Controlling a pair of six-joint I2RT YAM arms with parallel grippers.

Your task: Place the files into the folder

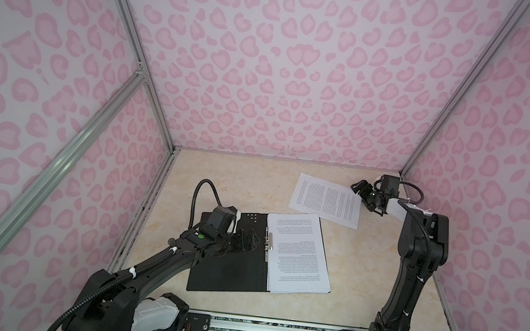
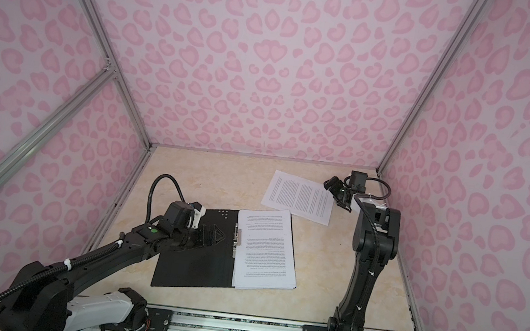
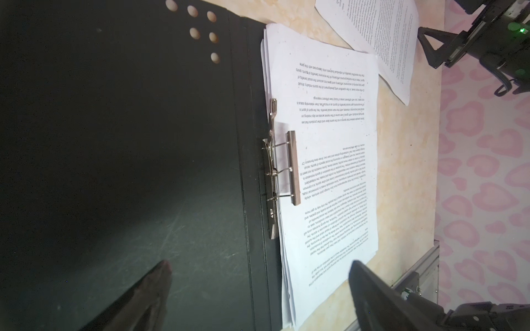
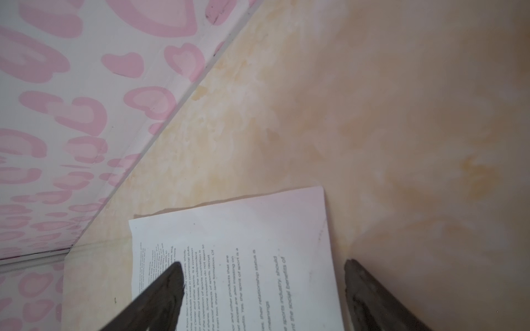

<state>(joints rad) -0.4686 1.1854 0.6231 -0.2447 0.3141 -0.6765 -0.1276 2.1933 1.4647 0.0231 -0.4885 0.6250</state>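
The task is looking mostly done, with the last part outstanding. The folder [image 1: 226, 271] is lying open, black inside facing up, on the near left part of the table [image 1: 364, 271]. A stack of printed sheets [image 1: 297, 253] is sitting on its right half, and the edges are fanning out slightly instead of lining up. The left wrist view is showing the metal clip [image 3: 286, 169] at the spine with its bar lying across the stack's left margin; whether it is pressing the paper down I cannot tell. The folder's left flap is holding nothing. One loose sheet [image 1: 324, 199] is lying flat on the table at the far right, just outside the folder and touching the far right corner of the stack; whether a second page is hiding beneath it is unclear. The right gripper [image 1: 360, 195] is reaching low at that sheet's right edge with its jaws spread, one fingertip over the printed paper and one over bare table, pinching nothing. The left gripper [image 1: 249, 241] is hovering above the folder's left flap near the clip, jaws also spread wide and carrying nothing. What is remaining, by my reading, is bringing the loose sheet onto the stack, then probably squaring the pages and closing the cover.
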